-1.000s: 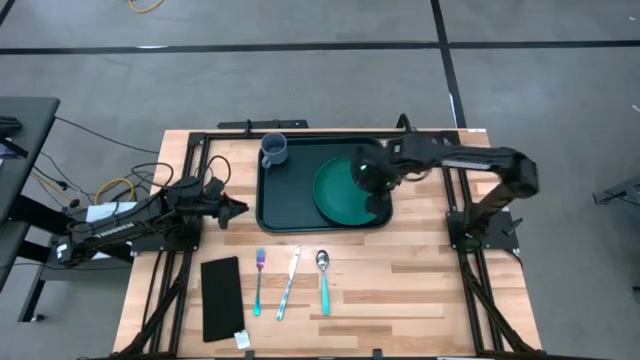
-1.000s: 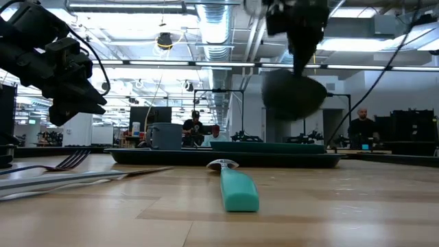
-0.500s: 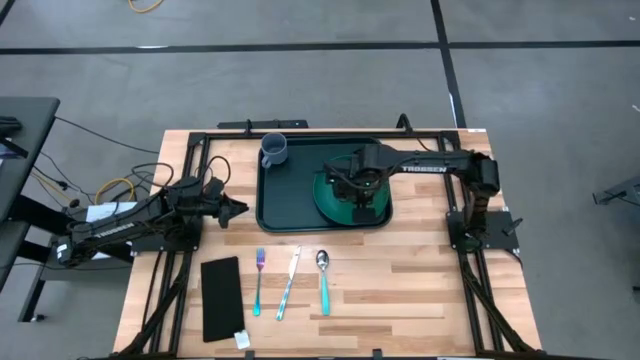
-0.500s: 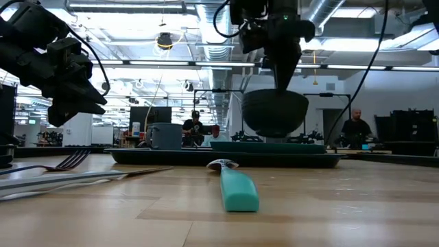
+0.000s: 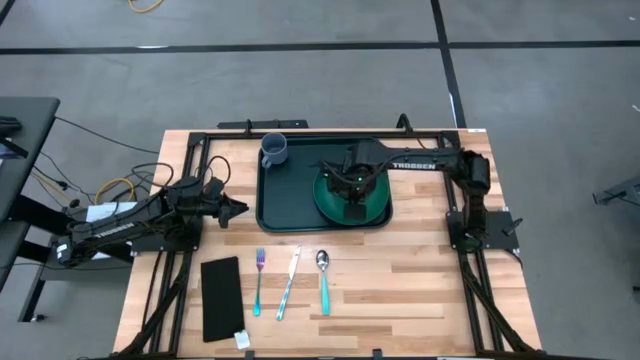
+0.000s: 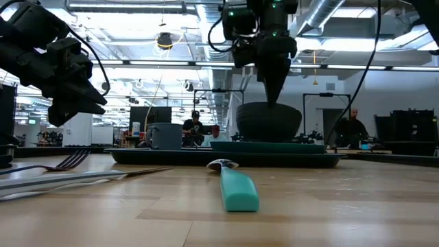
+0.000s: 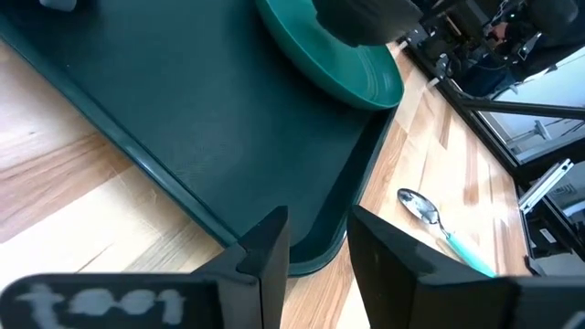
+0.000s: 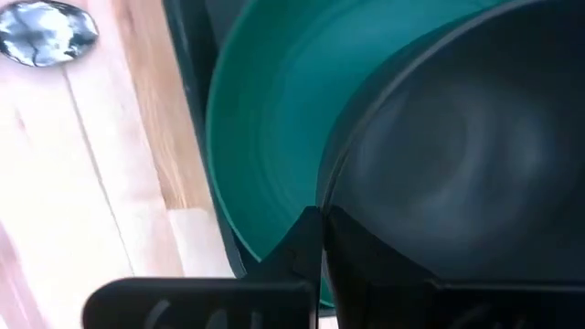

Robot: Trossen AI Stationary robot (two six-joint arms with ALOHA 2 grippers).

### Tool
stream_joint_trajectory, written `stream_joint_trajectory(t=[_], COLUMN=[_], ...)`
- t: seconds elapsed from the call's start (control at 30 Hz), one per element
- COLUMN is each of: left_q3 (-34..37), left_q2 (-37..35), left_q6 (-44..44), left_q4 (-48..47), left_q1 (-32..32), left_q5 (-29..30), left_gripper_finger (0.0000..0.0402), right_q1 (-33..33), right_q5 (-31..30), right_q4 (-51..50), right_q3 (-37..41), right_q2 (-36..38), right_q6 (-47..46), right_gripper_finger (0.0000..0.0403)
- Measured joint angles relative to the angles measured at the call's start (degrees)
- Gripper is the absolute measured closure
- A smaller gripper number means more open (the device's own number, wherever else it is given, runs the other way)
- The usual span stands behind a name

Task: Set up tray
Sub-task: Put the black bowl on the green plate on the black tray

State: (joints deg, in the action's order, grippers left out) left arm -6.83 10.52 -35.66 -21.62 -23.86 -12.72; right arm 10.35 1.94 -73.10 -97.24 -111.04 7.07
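The dark green tray [image 5: 300, 190] lies at the table's far middle. A round green plate [image 5: 372, 208] sits in its right half and a grey cup [image 5: 274, 150] stands in its far left corner. My right gripper [image 5: 352, 183] is above the plate, shut on a dark bowl [image 6: 269, 122] whose bottom is down at the plate [image 8: 265, 155]. My left gripper [image 5: 234, 209] waits open just left of the tray, with its fingers [image 7: 274, 247] pointing at the tray's left edge. My right gripper pinches the dark bowl's rim [image 8: 334, 196], with one finger inside the bowl and one outside. The fingers [image 6: 269, 79] come from above, pointing down. The bowl stays upright below them and seems to rest on the green plate.
On the bare wood near the tray lie a fork [image 5: 259, 280], a knife [image 5: 289, 282] and a teal-handled spoon [image 5: 323, 280], side by side. A flat black rectangle [image 5: 222, 297] lies to their left. Black frame rails run along the table's left, right and far sides.
My right gripper has carried the dark bowl from above the tray's right part toward the table's left and downward. The bowl hung well above the tray before. It is now down at the green plate, still upright.
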Motion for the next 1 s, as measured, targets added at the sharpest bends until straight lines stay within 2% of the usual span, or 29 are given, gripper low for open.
stream_joint_trajectory(t=[0.73, 1.0], left_q3=[0.00, 0.00], left_q2=[-0.02, 0.00], left_q6=[1.20, 2.02], left_q4=[-0.01, 0.01], left_q1=[0.00, -0.02], left_q5=[0.80, 1.28], left_gripper_finger=[0.0301, 0.0301], right_q1=[0.56, 0.14], right_q5=[1.08, 1.26], right_q4=[0.13, 0.14], right_q3=[0.11, 0.05], right_q2=[-3.72, -3.76], right_q6=[-1.60, -2.58], right_gripper_finger=[0.0402, 0.0364])
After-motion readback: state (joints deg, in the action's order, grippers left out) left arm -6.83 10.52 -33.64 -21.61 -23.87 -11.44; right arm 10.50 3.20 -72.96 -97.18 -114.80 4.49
